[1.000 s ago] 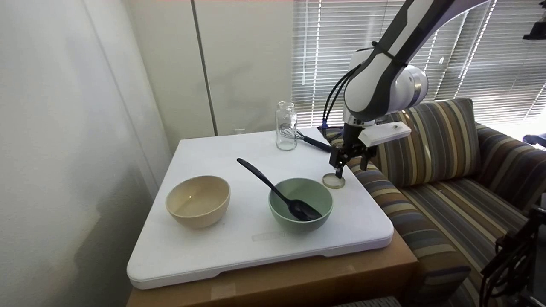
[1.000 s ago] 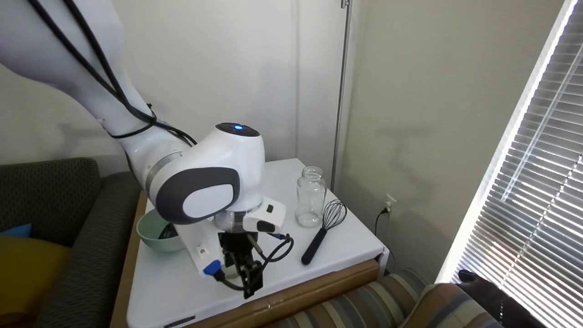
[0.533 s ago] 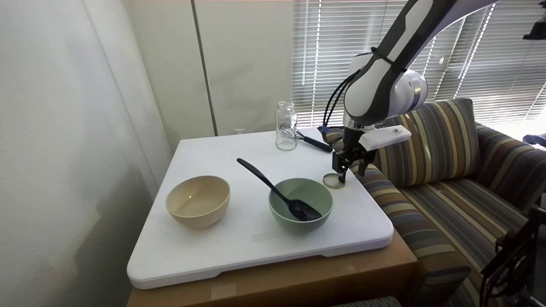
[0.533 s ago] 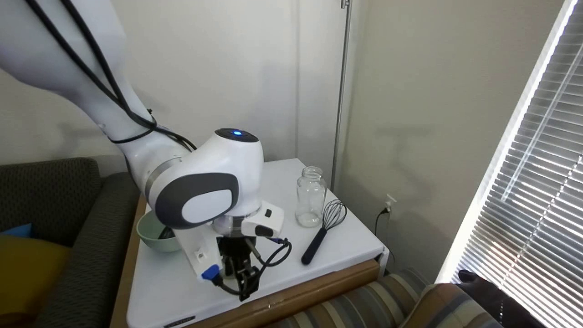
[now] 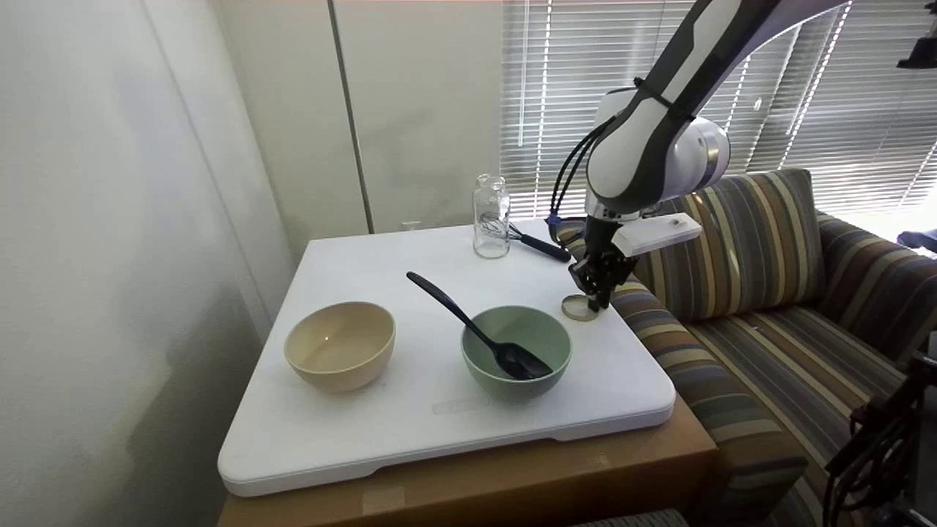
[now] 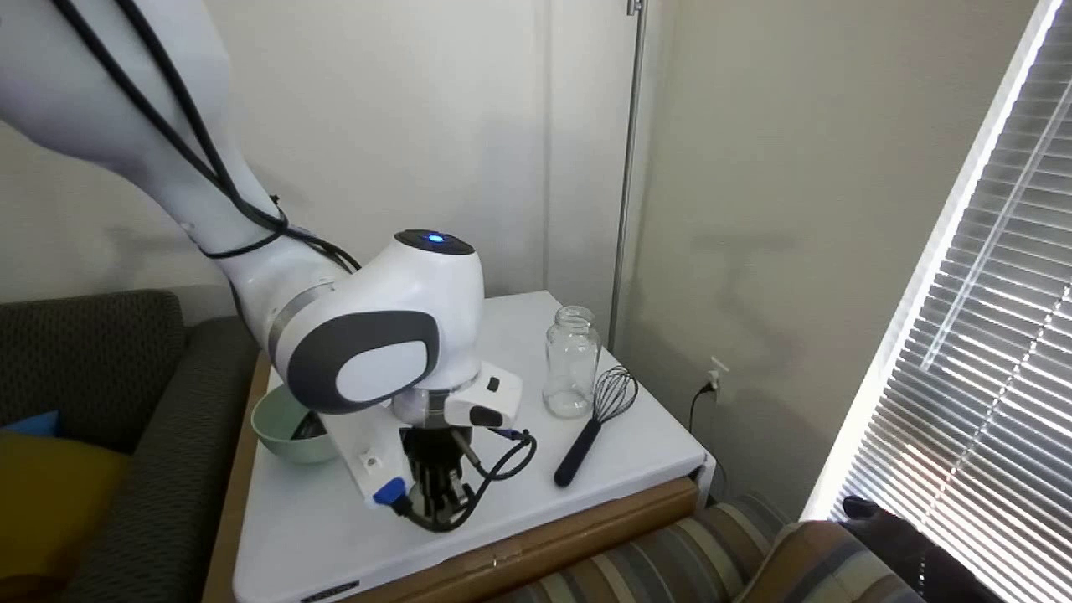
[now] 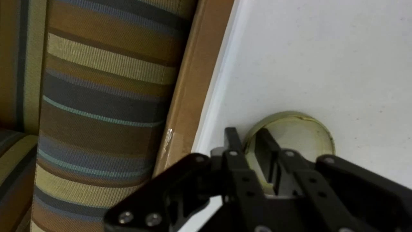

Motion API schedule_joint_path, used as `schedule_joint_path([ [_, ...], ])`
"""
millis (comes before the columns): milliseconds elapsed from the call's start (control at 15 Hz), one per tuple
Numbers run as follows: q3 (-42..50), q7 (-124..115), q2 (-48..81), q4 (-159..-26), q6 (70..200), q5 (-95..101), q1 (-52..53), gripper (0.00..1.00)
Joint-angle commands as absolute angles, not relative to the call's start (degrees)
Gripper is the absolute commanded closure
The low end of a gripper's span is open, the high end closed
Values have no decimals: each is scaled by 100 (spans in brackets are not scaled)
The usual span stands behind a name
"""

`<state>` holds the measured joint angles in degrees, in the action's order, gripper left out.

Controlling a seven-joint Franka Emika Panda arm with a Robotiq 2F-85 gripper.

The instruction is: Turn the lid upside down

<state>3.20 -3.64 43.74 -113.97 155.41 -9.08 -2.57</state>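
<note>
"Sitting farthest left of the jaws in an exterior view?"
"Beige bowl [image 5: 340, 351], then jar [image 5: 489, 205], then green bowl [image 5: 538, 328]."
"And nearest?"
"Lid [image 5: 577, 308], just left, jaws closing astride its rim, one finger [image 7: 267, 145] inside."

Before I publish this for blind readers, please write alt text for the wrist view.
Black gripper straddling the rim of a pale round lid, one finger outside, the other over its face; whether they grip it is unclear. White tabletop beneath; brown edge and striped upholstery at left.
</note>
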Motion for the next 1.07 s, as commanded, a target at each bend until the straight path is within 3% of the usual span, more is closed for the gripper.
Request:
schedule_joint_path([
  [0,244,-407,4367,-11408,15533,-842,-312,100],
  [467,-356,-100,4308,-11266,14956,-1255,-823,99],
  [1000,-699,376,4426,-10263,12103,-2628,-1699,99],
])
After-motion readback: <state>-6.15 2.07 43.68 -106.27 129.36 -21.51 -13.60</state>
